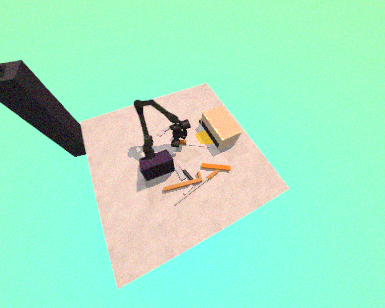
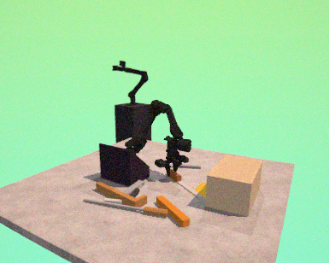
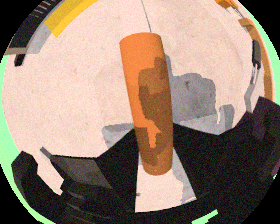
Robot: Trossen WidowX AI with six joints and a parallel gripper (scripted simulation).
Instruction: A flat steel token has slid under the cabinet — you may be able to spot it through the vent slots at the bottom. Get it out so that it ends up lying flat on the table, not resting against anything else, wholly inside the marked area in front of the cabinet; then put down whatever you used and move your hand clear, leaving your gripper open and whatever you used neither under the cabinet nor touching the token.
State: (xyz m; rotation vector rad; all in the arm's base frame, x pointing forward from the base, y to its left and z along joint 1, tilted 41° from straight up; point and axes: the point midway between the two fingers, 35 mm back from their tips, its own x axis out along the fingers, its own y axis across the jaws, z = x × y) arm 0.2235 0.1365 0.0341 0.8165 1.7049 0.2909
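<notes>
My gripper [image 1: 178, 144] [image 2: 173, 172] [image 3: 152, 129] is shut on the orange handle [image 1: 183, 142] [image 2: 176, 175] [image 3: 143, 75] of a thin rod tool, low over the table. Its thin grey rod [image 2: 186, 188] [image 3: 146, 15] points toward the cabinet side. The tan cabinet [image 1: 223, 125] [image 2: 230, 188] stands beyond the rod, with a dark slotted front at the upper left of the wrist view. The yellow marked area [image 1: 204, 138] [image 2: 201, 190] [image 3: 66, 21] lies in front of it, partly in shadow or out of view. I cannot make out the steel token in any view.
An orange bar [image 1: 216, 167] [image 2: 173, 210], an orange L-shaped piece [image 1: 181, 185] [image 2: 114, 193] and another orange-handled rod [image 1: 213, 174] [image 2: 155, 212] lie to one side. A dark purple box [image 1: 157, 166] [image 2: 114, 164] stands by the arm's base. A grey rod [image 2: 193, 167] lies behind the gripper.
</notes>
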